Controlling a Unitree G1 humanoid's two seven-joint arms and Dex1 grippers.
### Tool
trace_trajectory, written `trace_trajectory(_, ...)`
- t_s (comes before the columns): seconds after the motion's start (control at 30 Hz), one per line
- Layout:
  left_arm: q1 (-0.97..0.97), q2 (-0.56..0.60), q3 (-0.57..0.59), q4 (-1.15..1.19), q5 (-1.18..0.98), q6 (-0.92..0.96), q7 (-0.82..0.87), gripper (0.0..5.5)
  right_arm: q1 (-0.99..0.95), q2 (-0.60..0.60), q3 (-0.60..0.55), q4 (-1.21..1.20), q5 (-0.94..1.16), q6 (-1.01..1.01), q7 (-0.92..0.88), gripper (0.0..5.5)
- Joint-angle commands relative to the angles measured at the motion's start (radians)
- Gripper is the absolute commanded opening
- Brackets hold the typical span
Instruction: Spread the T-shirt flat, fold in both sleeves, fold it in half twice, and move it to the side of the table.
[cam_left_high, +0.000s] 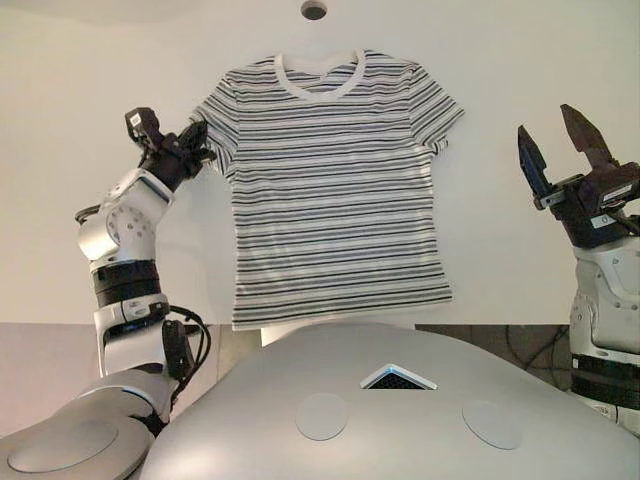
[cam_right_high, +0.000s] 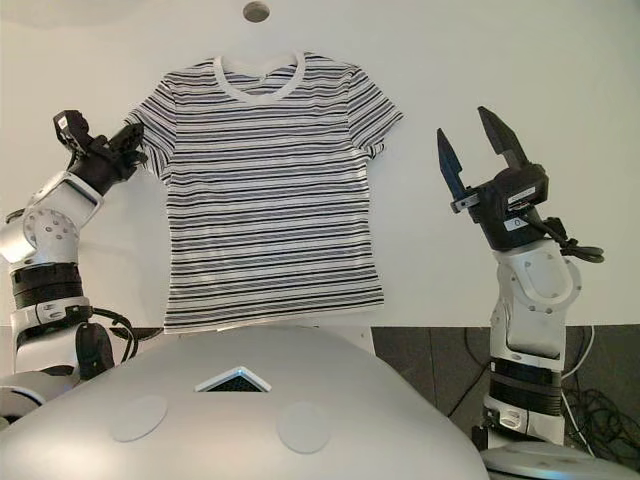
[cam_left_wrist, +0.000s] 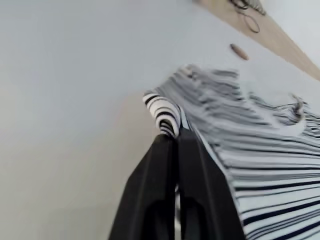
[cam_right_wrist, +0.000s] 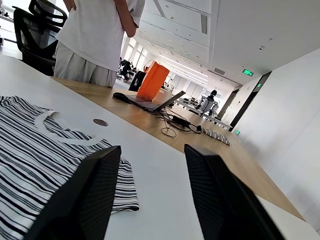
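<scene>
A black-and-white striped T-shirt (cam_left_high: 335, 185) lies spread flat on the white table (cam_left_high: 520, 270), collar at the far side, both sleeves out. My left gripper (cam_left_high: 203, 146) is at the edge of the shirt's left sleeve (cam_left_wrist: 162, 112), shut on a raised fold of the striped cloth. My right gripper (cam_right_high: 472, 143) stands open above the table to the right of the shirt, apart from the right sleeve (cam_right_high: 375, 115), with nothing between its fingers (cam_right_wrist: 215, 200).
A small round dark cap (cam_left_high: 314, 9) is set in the table beyond the collar. Bare white table lies on both sides of the shirt. The table's near edge (cam_right_high: 480, 326) runs just below the hem. A wooden desk (cam_right_wrist: 165, 132) with a laptop stands beyond.
</scene>
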Motion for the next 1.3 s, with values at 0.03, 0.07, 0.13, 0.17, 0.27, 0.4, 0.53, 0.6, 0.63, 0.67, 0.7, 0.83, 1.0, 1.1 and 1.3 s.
trace_trajectory(0.03,0.026,-0.016,-0.091,-0.142,0.077,-0.030,0.004,0.03,-0.023,0.006,0.014,-0.005,-0.012,0.010,-0.003,2.41)
trace_trajectory(0.07,0.034,-0.015,-0.115,-0.164,0.096,-0.035,0.000,0.03,-0.025,0.007,0.018,-0.003,-0.015,0.009,-0.004,2.41)
trace_trajectory(0.13,0.044,-0.010,-0.150,-0.188,0.134,-0.054,-0.011,0.03,-0.028,0.012,0.025,0.007,-0.020,0.004,-0.006,2.41)
trace_trajectory(0.17,0.044,-0.010,-0.158,-0.196,0.144,-0.058,-0.014,0.03,-0.029,0.014,0.027,0.012,-0.021,0.001,-0.008,2.41)
trace_trajectory(0.27,0.040,-0.010,-0.200,-0.209,0.182,-0.062,-0.023,0.03,-0.024,0.026,0.040,0.025,-0.032,-0.011,-0.013,2.41)
trace_trajectory(0.4,0.001,-0.022,-0.320,-0.190,0.270,-0.035,-0.017,0.03,-0.023,0.040,0.051,0.032,-0.050,-0.018,-0.019,2.41)
trace_trajectory(0.53,-0.087,-0.079,-0.325,-0.139,0.259,0.026,-0.001,0.22,-0.013,0.056,0.058,0.043,-0.054,-0.027,-0.024,2.41)
trace_trajectory(0.6,-0.120,-0.099,-0.310,-0.127,0.243,0.065,0.002,0.60,-0.006,0.063,0.059,0.053,-0.053,-0.029,-0.028,2.41)
trace_trajectory(0.63,-0.133,-0.114,-0.294,-0.121,0.237,0.092,0.022,0.79,-0.004,0.067,0.058,0.061,-0.060,-0.026,-0.035,2.41)
trace_trajectory(0.67,-0.142,-0.127,-0.275,-0.118,0.213,0.124,0.028,0.99,-0.006,0.070,0.056,0.070,-0.069,-0.022,-0.045,2.41)
trace_trajectory(0.7,-0.149,-0.144,-0.240,-0.130,0.173,0.156,0.027,0.99,-0.017,0.073,0.045,0.093,-0.093,-0.006,-0.075,2.41)
trace_trajectory(0.83,-0.152,-0.171,-0.125,-0.292,-0.044,0.253,-0.039,0.99,-0.077,0.107,0.016,0.172,-0.075,0.130,-0.166,2.41)
trace_trajectory(1.0,-0.087,-0.107,-0.112,-0.426,-0.042,0.160,-0.098,0.99,-0.260,0.140,0.001,0.212,0.127,0.528,-0.196,2.41)
trace_trajectory(1.1,-0.023,-0.092,-0.150,-0.458,0.047,0.039,-0.098,0.99,-0.432,0.152,-0.003,0.333,0.252,0.802,-0.188,2.41)
trace_trajectory(1.3,0.080,-0.111,-0.193,-0.497,0.092,-0.068,-0.099,0.99,-0.660,0.156,-0.026,0.591,0.335,1.041,-0.152,2.41)
